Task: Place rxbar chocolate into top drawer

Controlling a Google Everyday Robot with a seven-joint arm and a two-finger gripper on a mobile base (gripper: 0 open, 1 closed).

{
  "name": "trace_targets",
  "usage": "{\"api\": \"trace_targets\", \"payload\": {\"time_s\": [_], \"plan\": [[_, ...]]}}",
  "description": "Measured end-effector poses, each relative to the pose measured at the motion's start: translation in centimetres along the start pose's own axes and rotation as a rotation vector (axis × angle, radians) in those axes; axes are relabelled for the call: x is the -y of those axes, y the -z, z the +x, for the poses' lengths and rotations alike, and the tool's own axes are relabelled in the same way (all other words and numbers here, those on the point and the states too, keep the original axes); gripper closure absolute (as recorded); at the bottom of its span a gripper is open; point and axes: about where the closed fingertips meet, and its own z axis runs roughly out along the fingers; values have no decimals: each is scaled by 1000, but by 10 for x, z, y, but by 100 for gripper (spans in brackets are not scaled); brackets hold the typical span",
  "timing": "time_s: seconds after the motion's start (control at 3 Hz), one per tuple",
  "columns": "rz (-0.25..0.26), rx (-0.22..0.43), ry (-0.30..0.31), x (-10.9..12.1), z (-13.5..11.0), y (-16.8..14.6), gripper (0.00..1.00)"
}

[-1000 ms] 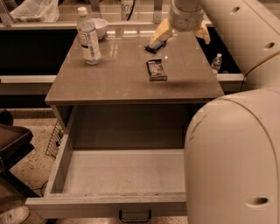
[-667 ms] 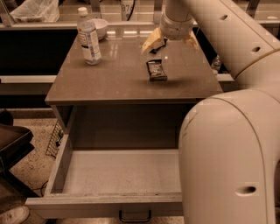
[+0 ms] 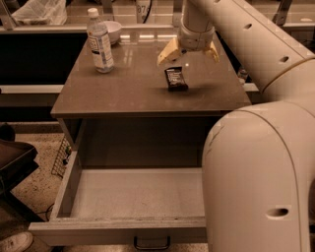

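Observation:
The rxbar chocolate [image 3: 175, 78], a small flat bar in a dark wrapper with pale lettering, lies on the brown counter top [image 3: 128, 83] right of centre. My gripper [image 3: 189, 53] hangs just above and behind the bar, open, its two yellow fingers [image 3: 168, 51] spread wide to either side; it holds nothing. The top drawer [image 3: 74, 172] stands pulled out below the counter, with a pale grey floor and nothing in it. Its dark pull handle [image 3: 152, 243] shows at the bottom edge. My big white arm covers the drawer's right part.
A clear plastic water bottle [image 3: 99, 41] stands at the counter's back left, a white bowl [image 3: 112, 30] behind it. A crumpled plastic bag [image 3: 39, 12] lies at the far left. A dark object [image 3: 15, 162] sits on the floor left of the drawer.
My gripper has moved left and down, from beyond the bar's right side to right above and behind it. The bar, bottle and drawer have not moved.

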Motion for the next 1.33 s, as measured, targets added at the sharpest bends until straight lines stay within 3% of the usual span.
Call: {"api": "trace_targets", "payload": {"time_s": [0.67, 1.0, 1.33], "plan": [[18, -18, 70, -5, -2, -27, 0], [14, -60, 116, -18, 2, -53, 3], [14, -88, 123, -21, 10, -69, 25]]}}
